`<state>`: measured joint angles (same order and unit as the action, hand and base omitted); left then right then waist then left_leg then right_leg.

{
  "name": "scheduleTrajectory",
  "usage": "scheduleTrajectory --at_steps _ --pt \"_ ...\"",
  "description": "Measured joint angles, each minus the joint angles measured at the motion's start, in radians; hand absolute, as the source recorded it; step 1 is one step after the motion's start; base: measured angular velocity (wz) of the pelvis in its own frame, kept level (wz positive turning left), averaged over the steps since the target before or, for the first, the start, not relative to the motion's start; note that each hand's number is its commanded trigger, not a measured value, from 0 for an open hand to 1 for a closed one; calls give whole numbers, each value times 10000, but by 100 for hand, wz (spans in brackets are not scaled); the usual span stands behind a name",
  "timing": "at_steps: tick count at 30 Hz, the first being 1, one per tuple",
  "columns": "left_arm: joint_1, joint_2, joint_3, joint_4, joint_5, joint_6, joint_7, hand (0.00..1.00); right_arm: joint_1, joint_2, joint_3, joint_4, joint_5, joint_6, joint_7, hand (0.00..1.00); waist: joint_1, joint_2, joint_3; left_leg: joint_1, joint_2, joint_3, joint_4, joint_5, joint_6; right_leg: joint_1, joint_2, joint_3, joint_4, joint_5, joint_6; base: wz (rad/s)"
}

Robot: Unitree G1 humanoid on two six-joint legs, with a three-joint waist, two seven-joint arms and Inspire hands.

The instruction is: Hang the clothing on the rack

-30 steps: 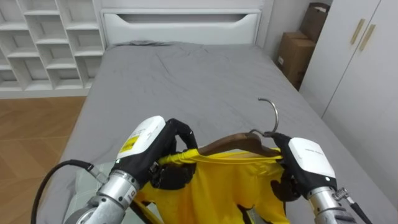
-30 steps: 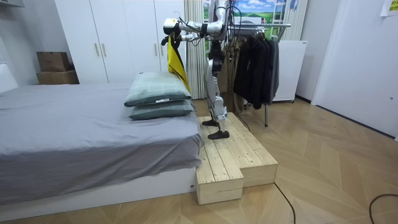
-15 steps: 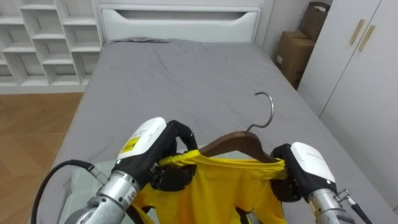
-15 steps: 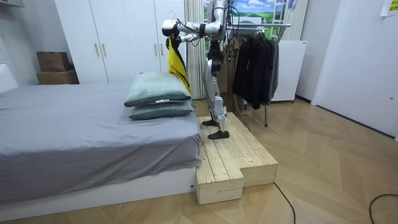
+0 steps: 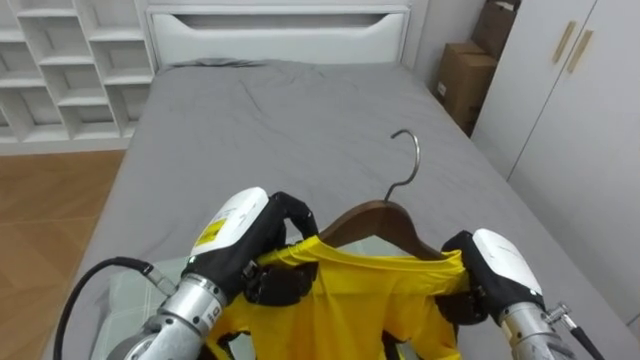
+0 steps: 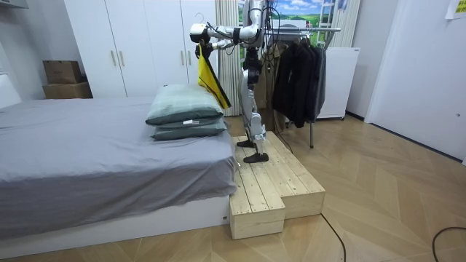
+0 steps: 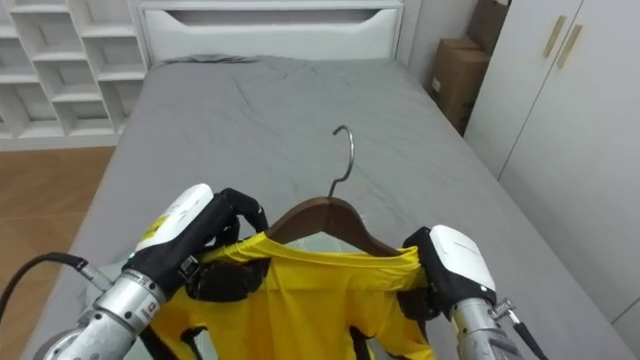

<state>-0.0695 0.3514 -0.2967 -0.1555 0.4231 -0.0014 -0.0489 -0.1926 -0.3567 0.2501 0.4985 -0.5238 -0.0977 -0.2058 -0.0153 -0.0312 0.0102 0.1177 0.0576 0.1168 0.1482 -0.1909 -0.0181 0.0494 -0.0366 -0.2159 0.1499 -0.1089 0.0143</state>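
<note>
A yellow garment (image 5: 350, 300) hangs over a dark brown wooden hanger (image 5: 372, 216) whose metal hook (image 5: 409, 158) stands up above the bed. My left hand (image 5: 250, 238) is shut on the garment's left shoulder at the hanger's left end. My right hand (image 5: 494, 266) is curled round the right shoulder and the hanger's right end. Both hands hold the stretched cloth at chest height. In the room view I stand on a wooden platform (image 6: 273, 185) beside the bed, with the yellow garment (image 6: 208, 74) held out over the pillows.
The grey bed (image 5: 300, 120) stretches ahead to a white headboard (image 5: 280, 30). White shelves (image 5: 60, 60) stand at the left, cardboard boxes (image 5: 462, 80) and wardrobe doors (image 5: 560, 100) at the right. A rack of dark clothes (image 6: 302, 69) stands behind me; two pillows (image 6: 186, 109) lie below the garment.
My right hand's fingers have curled onto the garment's right shoulder. The hanger has risen between my hands and its hook has swung up and to the left.
</note>
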Motion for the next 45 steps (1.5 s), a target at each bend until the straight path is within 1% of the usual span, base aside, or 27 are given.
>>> scheduleTrajectory --at_steps 1,2,3,6,13,15,17,21,23,27,30,33,36,40,45 --pt "0 0 0 0 0 0 3 86 0 8 0 0 0 2 1 100 -21 2 -1 5 0 18 0 0 0 -1 1 15 1 0 0 -4" --pt "0 -1 0 0 0 0 4 51 0 15 0 0 0 5 1 100 -34 3 -2 17 0 39 0 0 0 -1 4 39 3 0 0 -5" --pt "0 -1 0 0 -3 0 5 0 0 18 0 -1 0 6 1 100 -37 1 -4 20 0 50 -1 0 0 -1 5 49 4 0 0 -5" --pt "0 -15 0 0 -75 0 6 0 0 21 -2 -6 0 12 3 100 -65 6 -10 27 2 83 0 0 0 0 7 65 5 0 0 -1" --pt "1 -119 0 0 -1106 -2 19 0 8 40 6 -7 33 53 10 100 -56 32 -36 95 2 196 6 0 0 13 8 167 33 0 0 -4" --pt "1 -138 0 0 -1361 -2 25 0 8 90 7 -7 34 120 10 100 -59 41 -49 108 2 211 16 0 0 14 8 185 45 1 -1 -3" --pt "1 -217 0 1 -1581 -3 90 0 9 125 11 -7 20 131 10 100 -53 57 -62 124 2 223 21 1 0 16 7 199 62 0 -1 0" --pt "1 -390 1 2 -1618 -35 198 0 12 165 17 -7 -328 173 146 100 -32 93 -87 171 6 246 21 1 0 32 7 218 103 1 -1 0" --pt "2 -492 1 4 -1898 -57 196 0 12 209 24 -7 -453 230 285 100 -29 108 -94 205 10 257 20 1 1 32 5 226 171 -2 -4 0" --pt "2 -515 0 4 -1974 -59 193 0 36 265 26 -7 -718 260 438 100 -27 113 -91 287 16 302 -14 0 0 66 8 257 202 -5 -8 -2" --pt "8 -516 0 9 -2035 -59 192 0 217 328 26 -7 -771 264 463 100 -31 121 -86 393 16 308 -52 -1 -1 160 17 263 191 -6 -6 0" --pt "16 -537 0 11 -2188 -59 185 0 281 374 24 -7 -828 331 554 100 -33 165 -75 458 14 323 -128 0 0 186 27 262 194 -10 0 0" --pt "47 -604 0 13 -2429 -59 173 0 299 378 18 -16 -829 340 577 100 -31 190 -86 462 18 325 -127 0 0 186 32 242 193 -10 -1 0" --pt "82 -629 10 12 -2767 -59 166 0 595 340 -11 -522 -844 341 570 100 -41 213 -88 460 17 329 -128 0 0 180 31 243 188 -13 -4 0" --pt "361 -565 182 10 -2747 -59 168 0 950 321 -98 -855 -844 340 567 100 -39 215 -89 457 16 349 -137 -2 -2 145 28 260 183 -31 -12 0"
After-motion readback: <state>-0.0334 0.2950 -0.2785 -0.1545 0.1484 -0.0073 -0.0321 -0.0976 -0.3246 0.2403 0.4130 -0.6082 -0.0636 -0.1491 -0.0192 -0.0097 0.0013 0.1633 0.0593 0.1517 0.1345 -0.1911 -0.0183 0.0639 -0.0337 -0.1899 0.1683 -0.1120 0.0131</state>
